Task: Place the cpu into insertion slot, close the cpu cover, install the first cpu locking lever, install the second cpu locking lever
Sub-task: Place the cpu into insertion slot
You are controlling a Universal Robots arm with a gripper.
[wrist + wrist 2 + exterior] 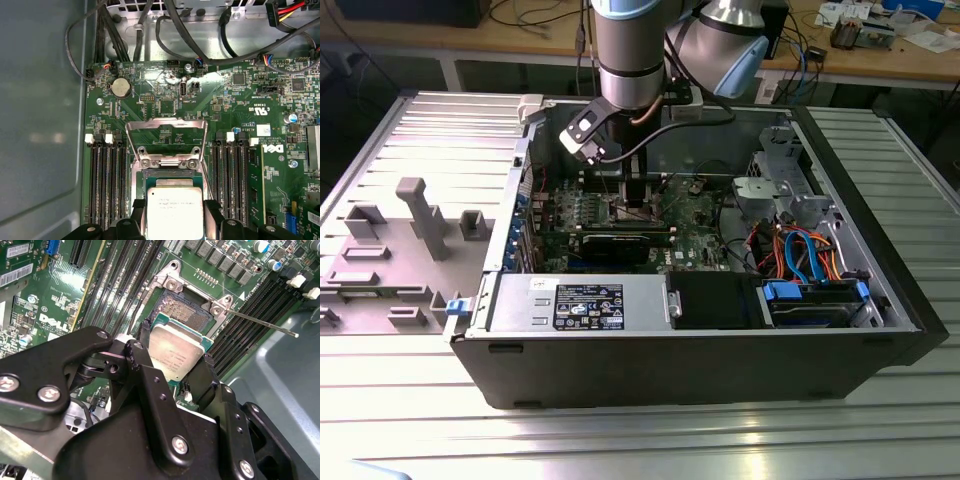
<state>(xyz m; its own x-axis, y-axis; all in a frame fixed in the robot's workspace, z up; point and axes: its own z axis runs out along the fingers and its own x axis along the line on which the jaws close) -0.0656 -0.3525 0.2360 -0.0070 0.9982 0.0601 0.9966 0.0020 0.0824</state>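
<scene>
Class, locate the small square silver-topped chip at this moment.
In both wrist views the small square silver-grey chip is gripped in the black hand, poised over the open dark-centred socket between long black memory slots.

The small square cpu (175, 212) has a silver-grey metal top with faint dark print and a thin green rim. The square insertion slot (182, 307) has a dark centre speckled with a fine grid of pale golden dots. The thin metal cpu cover (167, 122) is silvery. The flat circuit board (150, 100) is green, and its long narrow memory slots (105, 170) are black with white end clips. The matte gripper (176, 346) is black, dotted with silver screw heads. In the exterior view, the bundled cables (810, 255) are orange, blue and red.
</scene>
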